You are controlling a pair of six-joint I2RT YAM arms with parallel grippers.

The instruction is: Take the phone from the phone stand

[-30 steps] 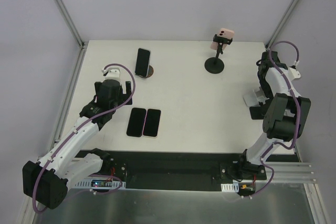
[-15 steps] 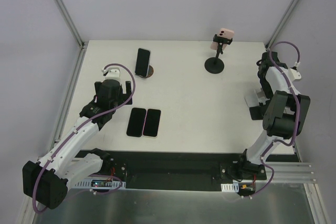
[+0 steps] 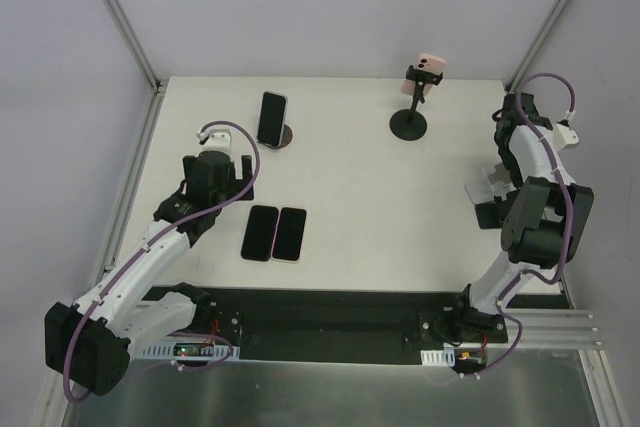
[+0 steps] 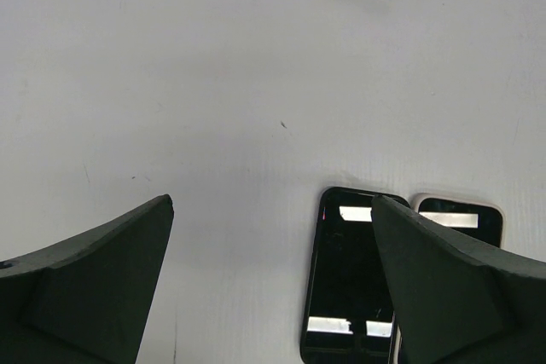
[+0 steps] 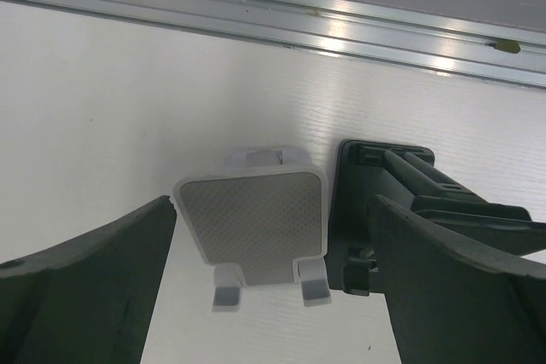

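The left arm [image 3: 130, 272] and right arm [image 3: 495, 282] have white links between bulky black joint housings. A thin purple cable [image 3: 546, 78] loops along each, from base to wrist. The fingers [image 4: 94, 287] are broad, matt dark-grey wedges with bevelled edges. Black base mounts [image 3: 455, 327] carry small boards and coloured wiring.

Pink phone [image 3: 431, 66] atop the black phone stand [image 3: 409, 124] — white table [image 3: 350, 177] beneath it; right of it, a white holder [image 5: 256, 228], grey-dotted.
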